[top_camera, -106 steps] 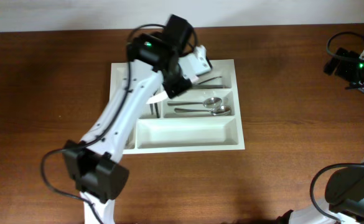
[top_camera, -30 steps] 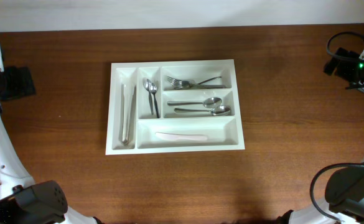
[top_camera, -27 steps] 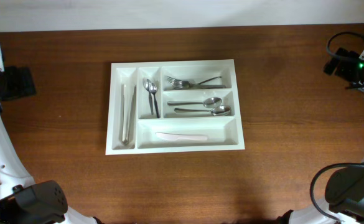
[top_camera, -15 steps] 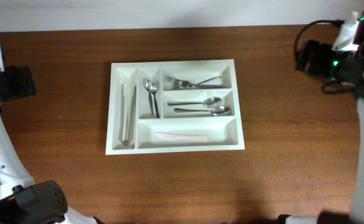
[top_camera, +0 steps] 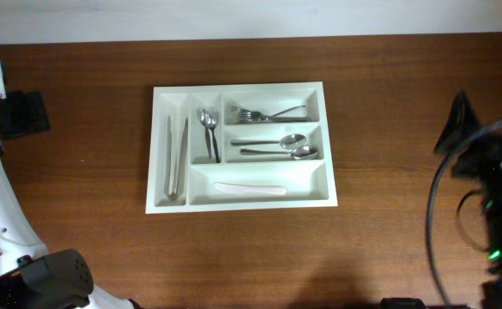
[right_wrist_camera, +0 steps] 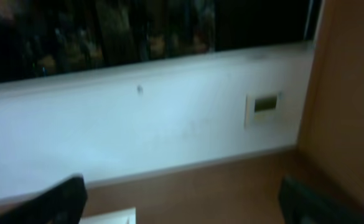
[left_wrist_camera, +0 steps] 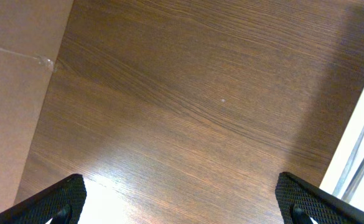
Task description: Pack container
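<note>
Where the container (top_camera: pixel 233 87) stood: at the middle of the wooden table (top_camera: pixel 388 77), flat, its long side running from 9 to 3 o'clock in the overhead view.
Narrow compartment at 9 o'clock: metal tongs (top_camera: pixel 176 159) lay in it, pointing from 12 to 6 o'clock.
Second narrow compartment: two small spoons (top_camera: pixel 208 130) lay side by side, bowls toward 12 o'clock.
Wide compartment at 12 o'clock: forks (top_camera: pixel 263 113) lay across it, tines toward 9 o'clock.
Middle wide compartment: two large spoons (top_camera: pixel 278 146) lay with bowls toward 3 o'clock.
Wide compartment at 6 o'clock: one white knife (top_camera: pixel 251 188) lay alone in it.
Left gripper (left_wrist_camera: pixel 182 202): its jaws stood wide apart with nothing between them; it hung over bare wood at 9 o'clock from the container, well apart from it, and the white rim and part of the tongs showed at the 3 o'clock edge of the wrist view.
Right gripper (right_wrist_camera: pixel 182 208): its jaws were also spread wide and held nothing; the wrist view was blurred and faced a white wall, not the table.
Right arm (top_camera: pixel 482 180): it was at 3 to 4 o'clock from the container, well apart.
</note>
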Controlling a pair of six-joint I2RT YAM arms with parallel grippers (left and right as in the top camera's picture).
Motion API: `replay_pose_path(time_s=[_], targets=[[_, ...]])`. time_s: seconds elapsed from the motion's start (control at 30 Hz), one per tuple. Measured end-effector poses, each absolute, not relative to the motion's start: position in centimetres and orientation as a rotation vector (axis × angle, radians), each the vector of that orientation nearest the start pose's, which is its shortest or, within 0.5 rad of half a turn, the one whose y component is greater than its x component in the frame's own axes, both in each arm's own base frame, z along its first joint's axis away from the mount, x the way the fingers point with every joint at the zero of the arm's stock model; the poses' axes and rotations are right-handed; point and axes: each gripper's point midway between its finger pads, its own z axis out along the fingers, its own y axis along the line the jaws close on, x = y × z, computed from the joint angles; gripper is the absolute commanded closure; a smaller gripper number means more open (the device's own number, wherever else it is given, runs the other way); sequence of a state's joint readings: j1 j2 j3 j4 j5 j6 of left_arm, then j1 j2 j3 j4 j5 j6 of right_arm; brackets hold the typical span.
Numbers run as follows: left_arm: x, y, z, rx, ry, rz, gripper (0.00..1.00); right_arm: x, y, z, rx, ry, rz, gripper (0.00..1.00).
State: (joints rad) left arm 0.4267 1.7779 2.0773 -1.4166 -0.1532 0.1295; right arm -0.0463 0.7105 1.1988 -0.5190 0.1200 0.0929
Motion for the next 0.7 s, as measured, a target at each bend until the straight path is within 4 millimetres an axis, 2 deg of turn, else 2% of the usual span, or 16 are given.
replay_pose_path(time_s=[0.13, 0.23, 0.3, 0.37, 0.43, 0.5, 0.7], targets=[[35.1, 18.8, 28.2, -0.451, 2.686, 0.373, 0.01, 23.8, -2.7, 36.6, 0.179, 1.584, -0.039, 0.01], [35.1, 18.8, 28.2, -0.451, 2.686, 0.373, 0.01, 23.5, -2.0, 29.1, 0.152, 1.657, -0.010, 0.01], [35.1, 18.8, 28.2, -0.451, 2.686, 0.373, 0.01, 23.4, -1.5, 25.5, 0.135, 1.702, 0.010, 0.01], [35.1, 18.8, 28.2, -0.451, 2.686, 0.373, 0.01, 23.4, -1.1, 22.8, 0.119, 1.731, 0.031, 0.01], [35.1, 18.8, 28.2, -0.451, 2.686, 0.373, 0.01, 23.2, -0.8, 20.5, 0.107, 1.749, 0.046, 0.01], [35.1, 18.8, 28.2, -0.451, 2.686, 0.373, 0.01, 23.1, -0.6, 19.2, 0.100, 1.754, 0.055, 0.01], [35.1, 18.8, 28.2, -0.451, 2.686, 0.373, 0.01, 23.0, -0.4, 17.7, 0.092, 1.742, 0.063, 0.01]])
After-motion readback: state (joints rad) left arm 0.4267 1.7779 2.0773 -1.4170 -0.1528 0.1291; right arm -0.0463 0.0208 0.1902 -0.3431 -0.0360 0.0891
